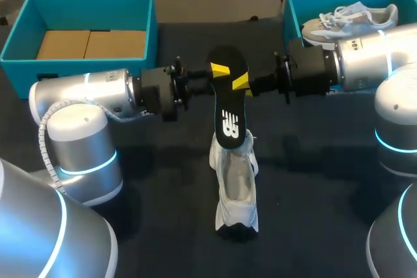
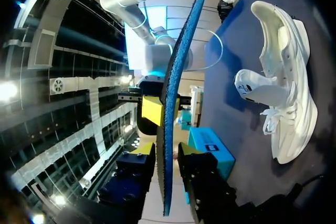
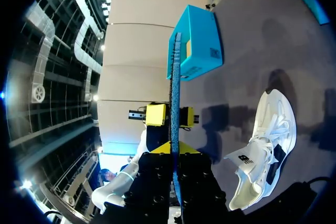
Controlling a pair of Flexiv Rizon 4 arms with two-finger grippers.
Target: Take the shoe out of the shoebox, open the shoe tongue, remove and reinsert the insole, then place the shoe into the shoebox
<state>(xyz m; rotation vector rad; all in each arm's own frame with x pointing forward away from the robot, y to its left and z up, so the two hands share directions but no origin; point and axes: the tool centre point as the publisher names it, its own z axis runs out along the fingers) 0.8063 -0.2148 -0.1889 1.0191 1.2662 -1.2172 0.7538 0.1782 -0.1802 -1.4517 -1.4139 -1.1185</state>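
head view, with both wrist views. i see the insole [image 1: 228, 99] held up in the air above the table [image 1: 163, 187], between my two arms. its black printed face is turned toward the head camera, and both wrist views show it edge-on with a blue underside [image 2: 176, 77].

left gripper [image 1: 220, 71]: coming in from my left, its fingers are pressed on the insole from both faces, so it is pinching the insole. right gripper [image 1: 241, 83]: coming in from my right, it pinches the same insole the same way, just beside the left gripper. each wrist view shows its own fingers closed on the insole edge, with the other arm's yellow tips on the insole just ahead.

the shoe [image 1: 236, 187], white, stands on its sole on the table under the insole with its opening upward. in the head view the insole's lower end overlaps the shoe's far part, and i cannot tell whether they touch.

left box [image 1: 19, 37], teal, sits at the far left of the table with cardboard [image 1: 88, 43] inside. right box [image 1: 293, 4], teal, sits at the far right and holds a second shoe [image 1: 352, 21].
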